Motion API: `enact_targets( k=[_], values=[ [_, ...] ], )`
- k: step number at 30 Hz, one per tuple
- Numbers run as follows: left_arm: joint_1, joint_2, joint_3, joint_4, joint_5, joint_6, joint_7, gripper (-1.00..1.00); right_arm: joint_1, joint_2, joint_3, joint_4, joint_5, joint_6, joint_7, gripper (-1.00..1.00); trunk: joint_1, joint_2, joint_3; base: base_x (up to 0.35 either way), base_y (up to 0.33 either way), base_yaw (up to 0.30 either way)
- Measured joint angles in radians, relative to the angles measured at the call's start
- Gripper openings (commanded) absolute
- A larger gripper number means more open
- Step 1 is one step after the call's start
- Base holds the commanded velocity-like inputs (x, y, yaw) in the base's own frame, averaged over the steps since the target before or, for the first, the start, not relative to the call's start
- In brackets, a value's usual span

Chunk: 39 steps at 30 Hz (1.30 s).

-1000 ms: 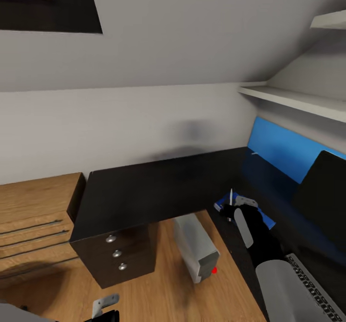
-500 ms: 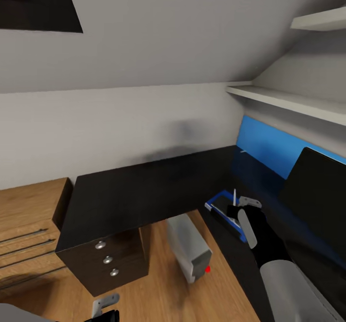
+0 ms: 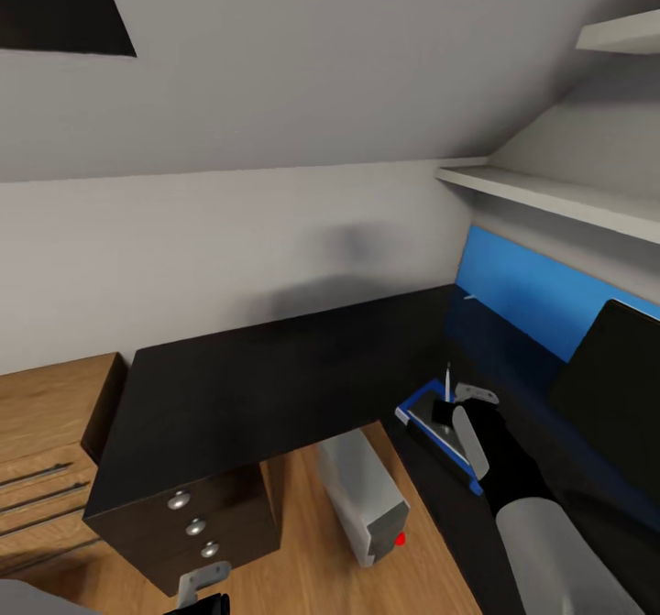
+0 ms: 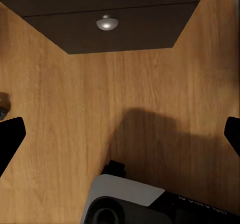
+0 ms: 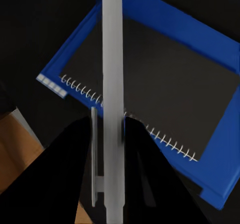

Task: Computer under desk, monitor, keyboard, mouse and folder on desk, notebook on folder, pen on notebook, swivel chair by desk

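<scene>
My right gripper [image 3: 451, 402] is shut on the pen [image 3: 447, 379], a thin white stick held upright. Just under it lies the dark grey spiral notebook [image 3: 429, 411] on the blue folder [image 3: 408, 411], both on the glossy black desk [image 3: 266, 367]. In the right wrist view the pen [image 5: 112, 83] runs between my black fingers [image 5: 65, 184], over the notebook [image 5: 170, 93] and folder [image 5: 150, 18]. The grey computer [image 3: 362, 496] stands on the floor under the desk. The black monitor [image 3: 614, 386] stands at the right. My left gripper [image 4: 122, 134] is open over the wood floor.
The desk's dark drawers [image 3: 197, 528] with silver knobs [image 4: 107, 22] sit at its left end, beside a light-wood dresser [image 3: 46, 432]. A blue back panel [image 3: 532, 299] and a white wall shelf [image 3: 550, 193] rise behind the desk. The ceiling slopes low overhead.
The whole view has shifted, so the camera moved; the keyboard has left the lower right corner. My right gripper still holds the pen upright over the notebook and folder.
</scene>
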Motion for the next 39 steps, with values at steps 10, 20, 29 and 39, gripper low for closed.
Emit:
enact_targets(
  k=[10,20,29,39],
  values=[
    [0.0,-0.009,-0.001,-0.005,-0.003,0.0,-0.003,1.0,-0.002,-0.011,-0.002,0.059,0.001,-0.035,0.0,-1.0,0.0,0.0,0.0,0.014,0.0,0.0],
    [0.0,-0.027,-0.001,-0.004,-0.002,0.0,-0.002,1.0,-0.002,-0.034,-0.003,0.069,0.002,-0.041,0.0,-1.0,0.015,-0.028,-0.013,0.001,0.0,0.0],
    [0.0,-0.028,-0.001,-0.004,-0.002,0.0,-0.002,1.0,-0.002,-0.035,-0.003,0.069,0.002,-0.043,0.0,-1.0,0.05,-0.091,-0.041,0.0,0.0,0.0],
    [0.0,-0.028,-0.001,-0.004,-0.002,0.0,-0.002,1.0,-0.002,-0.035,-0.003,0.069,0.002,-0.043,0.0,-1.0,0.088,-0.161,-0.072,0.0,0.0,0.0]
  ],
)
